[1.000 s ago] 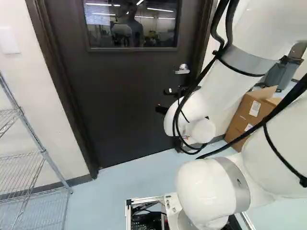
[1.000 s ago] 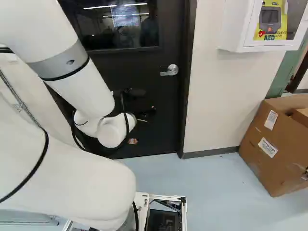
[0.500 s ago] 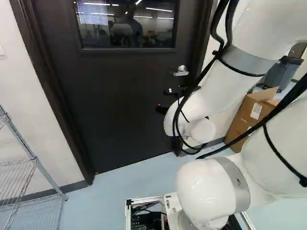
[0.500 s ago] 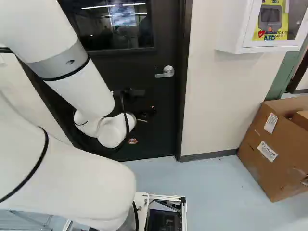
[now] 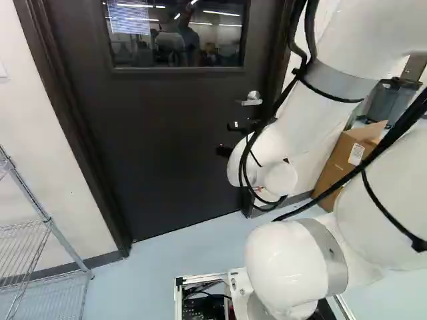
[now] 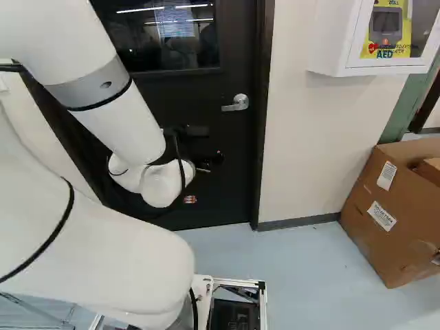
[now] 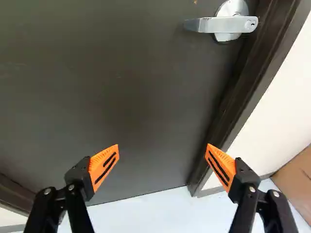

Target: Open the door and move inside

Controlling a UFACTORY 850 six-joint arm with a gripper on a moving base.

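The dark door (image 5: 167, 133) with its window stands closed in its frame ahead of the arm. Its silver lever handle (image 6: 236, 103) is at the door's right edge; in the left base view the handle (image 5: 251, 99) shows above the wrist. My gripper (image 6: 206, 161) is partly hidden behind the wrist, before the door and lower than the handle. In the wrist view the gripper (image 7: 163, 158) has its orange fingers wide apart with nothing between them, and the handle (image 7: 221, 24) lies beyond them, off toward the door frame, untouched.
A wire shelf (image 5: 43, 233) stands left of the door. Right of it, a white wall cabinet (image 6: 371, 38) hangs above a cardboard box (image 6: 395, 213) on the floor. The door frame (image 7: 248, 77) runs beside the handle.
The base has turned slightly right and then stayed put, shifting the scene in both base views. Since the last frames the arm has shifted slightly; the door has stayed closed.
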